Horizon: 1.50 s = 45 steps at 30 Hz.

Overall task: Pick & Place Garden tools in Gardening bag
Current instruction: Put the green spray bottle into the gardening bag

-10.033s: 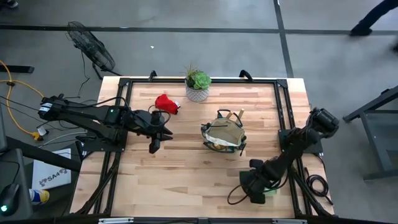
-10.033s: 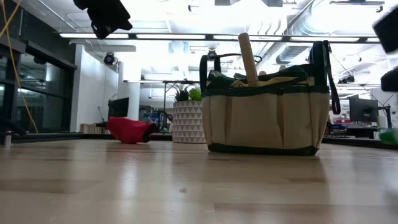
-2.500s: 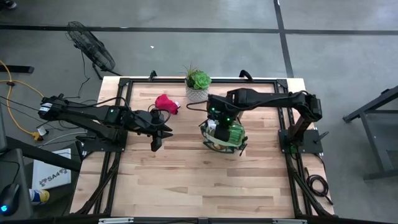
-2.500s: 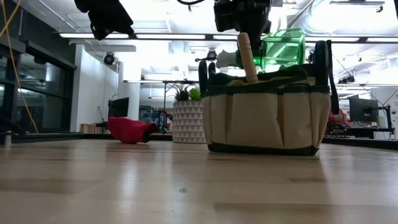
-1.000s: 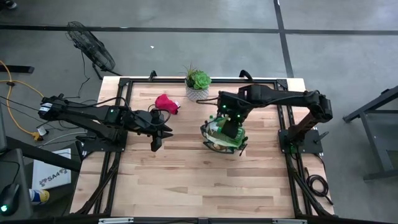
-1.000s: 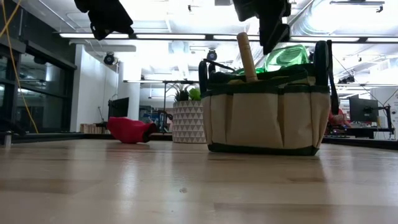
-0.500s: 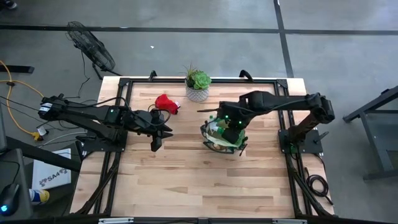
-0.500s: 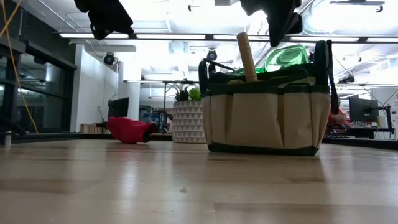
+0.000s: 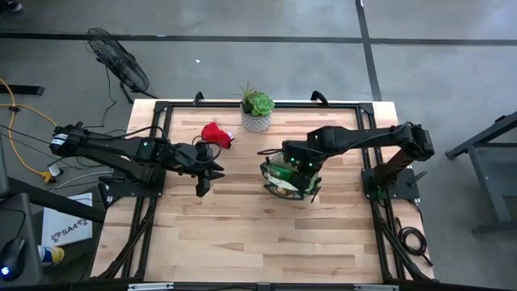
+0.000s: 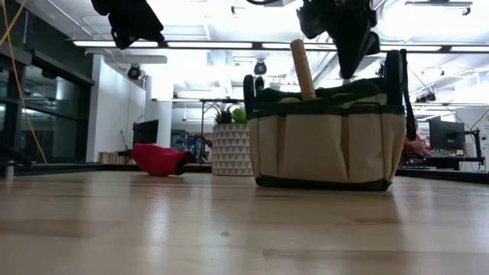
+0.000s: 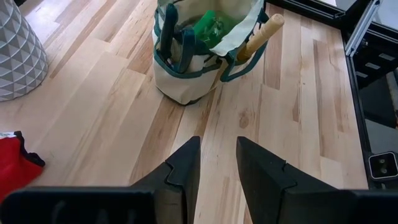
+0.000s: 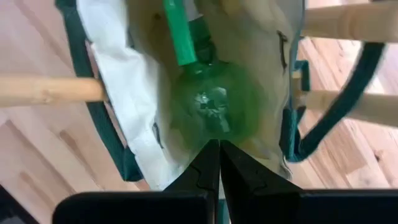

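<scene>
Right wrist view: spray bottle [image 12: 211, 106] sits inside the gardening bag [image 12: 137, 155].
My right gripper [image 12: 219, 163], closed and empty, hovers above the bag; next I fetch the red glove [image 9: 215, 133].

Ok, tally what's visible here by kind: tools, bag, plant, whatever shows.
Wooden tool handles in the bag: 3
Green spray bottle inside: 1
Red glove on the table: 1
Bag: 1
Potted plant: 1
Total: 7

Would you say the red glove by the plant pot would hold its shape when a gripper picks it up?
Probably not: the red glove lies slumped and creased on the table, so it likely sags from a pinch. It looks like light fabric, unlikely to roll, though a loose fold could slip out.
</scene>
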Motion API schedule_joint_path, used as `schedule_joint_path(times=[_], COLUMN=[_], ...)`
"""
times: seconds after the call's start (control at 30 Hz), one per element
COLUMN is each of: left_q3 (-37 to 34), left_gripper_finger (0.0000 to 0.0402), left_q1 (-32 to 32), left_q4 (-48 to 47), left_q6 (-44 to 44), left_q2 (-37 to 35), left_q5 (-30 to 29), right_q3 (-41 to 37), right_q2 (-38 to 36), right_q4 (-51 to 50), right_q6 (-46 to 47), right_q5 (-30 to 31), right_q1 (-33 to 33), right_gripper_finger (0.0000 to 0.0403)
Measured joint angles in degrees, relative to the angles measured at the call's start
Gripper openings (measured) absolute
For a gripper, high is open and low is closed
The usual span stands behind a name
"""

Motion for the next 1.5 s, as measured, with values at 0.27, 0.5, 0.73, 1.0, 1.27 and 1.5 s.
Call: schedule_joint_path(times=[0.27, 0.5, 0.73, 1.0, 1.27, 1.5], left_q3=[0.0, 0.0, 0.0, 0.0, 0.0, 0.0], left_gripper_finger=[0.0101, 0.0101, 0.0101, 0.0101, 0.0101, 0.0101], left_q1=[-0.01, 0.01, -0.01, 0.0, 0.01, -0.01], left_q4=[-0.01, 0.0, 0.0, 0.0, -0.02, -0.02], left_q6=[0.0, 0.0, 0.0, -0.02, -0.03, -0.04], left_q2=[0.0, 0.0, 0.0, 0.0, -0.01, -0.01], left_q5=[-0.02, -0.09, -0.41, -0.63, -1.35, -2.44], right_q3=[-0.01, 0.0, 0.04, 0.02, 0.02, 0.02], right_q2=[0.33, 0.33, 1.65, 5.97, 5.99, 6.21], right_q4=[3.26, 14.79, 18.38, 18.33, 16.4, 16.1], right_q6=[-3.5, -4.16, -5.59, -6.66, -6.66, -6.97], right_q5=[-2.43, -3.0, -0.5, -1.65, -1.23, -1.42], right_q1=[-1.14, -1.43, -1.62, -1.74, -2.7, -2.61], right_gripper_finger=[0.0004, 0.0004, 0.0004, 0.0004, 0.0004, 0.0004])
